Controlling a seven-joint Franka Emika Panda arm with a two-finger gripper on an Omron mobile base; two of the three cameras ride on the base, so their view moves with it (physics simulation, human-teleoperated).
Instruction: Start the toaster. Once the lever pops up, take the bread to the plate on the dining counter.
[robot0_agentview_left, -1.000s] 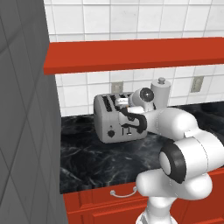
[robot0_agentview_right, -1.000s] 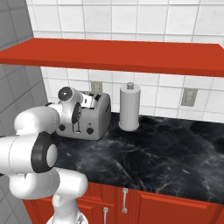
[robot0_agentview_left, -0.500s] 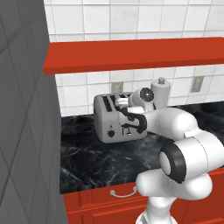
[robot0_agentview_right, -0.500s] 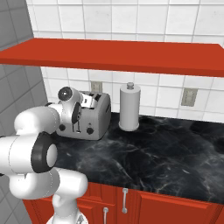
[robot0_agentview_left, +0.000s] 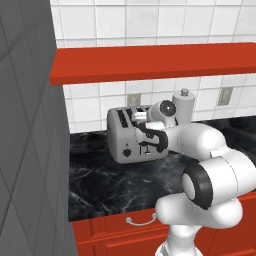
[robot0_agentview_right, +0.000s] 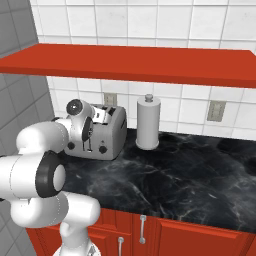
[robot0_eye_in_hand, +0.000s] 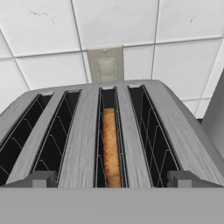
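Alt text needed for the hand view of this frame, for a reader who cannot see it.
A boxy silver-grey four-slot toaster seen from above at close range, with a golden-brown slice of bread standing in its third slot from the left. Behind it is a white tiled wall with a pale outlet plate.

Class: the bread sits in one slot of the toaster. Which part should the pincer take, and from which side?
Probably the bread's exposed top edge, coming straight down from above: it stands on edge deep in the toaster's third slot from the left, and the slot walls hide its faces. The pincer is open above it.
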